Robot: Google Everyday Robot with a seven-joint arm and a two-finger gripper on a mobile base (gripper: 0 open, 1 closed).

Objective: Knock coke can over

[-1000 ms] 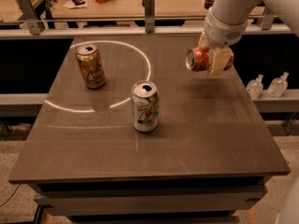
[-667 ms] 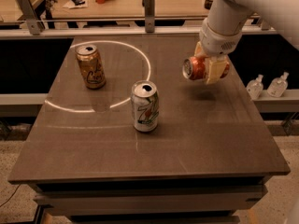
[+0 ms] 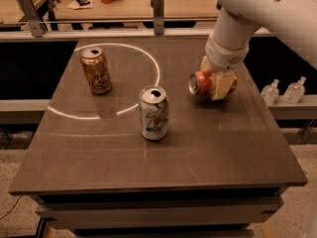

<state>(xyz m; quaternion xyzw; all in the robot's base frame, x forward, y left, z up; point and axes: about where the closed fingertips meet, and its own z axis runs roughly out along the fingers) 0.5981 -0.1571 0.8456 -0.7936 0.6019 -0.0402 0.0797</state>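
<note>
Since the coke can (image 3: 202, 82) is already lying on its side in the hand (image 3: 217, 85), I'd say we're at the tail end of this one. The hand is clamped across the can's body, silver top pointing left, over the right rear part of the surface (image 3: 198, 152). It's very low there, but I can't tell whether the can is actually touching down or hanging just above. The arm (image 3: 230, 38) comes in from the upper right.

Step-wise, this looks like the put-it-down bit: the tipping is done and the can just needs to end up resting sideways. So the next move, as I see it, is to finish lowering if there's any gap left, let the fingers come apart and pull away without nudging it. A can on its side rolls easily, so a gentle release matters. There's bare surface around it, and the 7-Up can (image 3: 153, 114) and the gold can (image 3: 96, 71) both stand upright well to the left, so nothing's in the way.

Compared with a second ago, the hand has come down and drifted a little forward with the can. It was clearly higher then, with the can already on its side; now it's close to its own shadow. The other two cans haven't budged.
</note>
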